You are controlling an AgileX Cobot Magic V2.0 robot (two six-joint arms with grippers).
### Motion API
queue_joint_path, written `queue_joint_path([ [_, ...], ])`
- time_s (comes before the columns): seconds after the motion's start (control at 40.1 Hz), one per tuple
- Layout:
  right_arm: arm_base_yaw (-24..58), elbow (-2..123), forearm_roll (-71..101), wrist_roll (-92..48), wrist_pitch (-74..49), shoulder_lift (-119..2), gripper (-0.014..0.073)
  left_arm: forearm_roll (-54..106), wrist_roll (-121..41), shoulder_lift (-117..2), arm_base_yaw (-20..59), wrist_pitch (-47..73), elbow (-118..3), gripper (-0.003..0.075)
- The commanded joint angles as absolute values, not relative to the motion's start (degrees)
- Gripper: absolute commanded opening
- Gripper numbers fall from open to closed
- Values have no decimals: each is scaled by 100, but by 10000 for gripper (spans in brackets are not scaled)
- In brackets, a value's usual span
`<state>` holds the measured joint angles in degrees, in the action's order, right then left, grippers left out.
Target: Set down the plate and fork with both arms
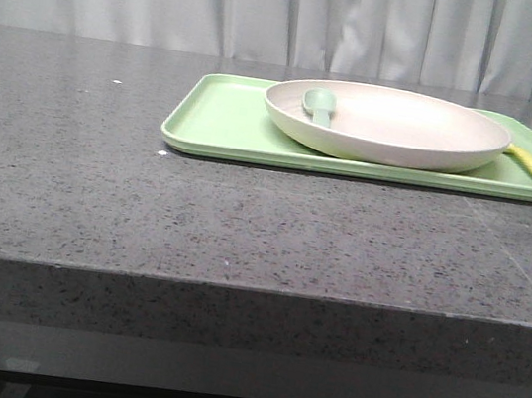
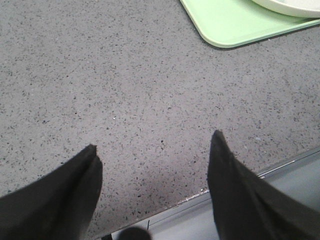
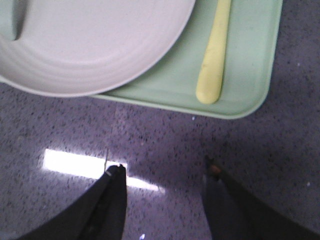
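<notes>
Cream and matte, the plate (image 1: 387,125) sits on a light green tray (image 1: 219,122) toward the far right of the speckled grey desk (image 1: 193,218), with a teal-green spoon (image 1: 318,104) lying inside it. The pale-yellow fork (image 3: 214,55) lies on the tray just beside the plate's rim, its handle end pointing toward the near edge, which suits a grasp from that side. The right pincer (image 3: 162,172) hovers over bare desk near the tray's edge, fingers apart and empty, roughly in line with the fork. The left pincer (image 2: 155,150), also spread and empty, hangs near the desk's front edge, apart from the tray's corner; neither grasp looks begun.
</notes>
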<state>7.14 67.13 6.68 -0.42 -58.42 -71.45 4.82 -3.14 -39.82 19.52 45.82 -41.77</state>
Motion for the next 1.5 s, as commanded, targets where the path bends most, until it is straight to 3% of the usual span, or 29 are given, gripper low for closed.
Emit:
queue_joint_path([
  [0.0, 716, 6551, 653, -130, -5686, -6314, 384, 512, -310, -3983, 1937, 4252, -4336, 451],
  [0.548, 716, 5084, 336, -136, -5681, -3049, 384, 512, -310, -3983, 1937, 4189, -4336, 449],
  [0.698, 707, 4883, 308, -132, -5558, -2706, 383, 357, -310, -3983, 1937, 4121, -4336, 374],
  [0.822, 707, 4842, 289, -93, -5576, -2705, 377, 246, -237, -3983, 1925, 4121, -4336, 267],
  [0.897, 707, 4819, 289, -87, -5568, -2705, 321, 178, -34, -3983, 1916, 4121, -4336, 197],
  [1.072, 707, 4819, 289, -81, -5558, -2711, 34, -66, 338, -3983, 1916, 4121, -4336, -12],
  [1.146, 707, 4819, 289, -81, -5551, -2711, -74, -92, 338, -3983, 1916, 4121, -4336, -18],
  [1.47, 707, 4819, 450, -74, -5510, -2711, -68, -81, 338, -3983, 1916, 4109, -4336, -18],
])
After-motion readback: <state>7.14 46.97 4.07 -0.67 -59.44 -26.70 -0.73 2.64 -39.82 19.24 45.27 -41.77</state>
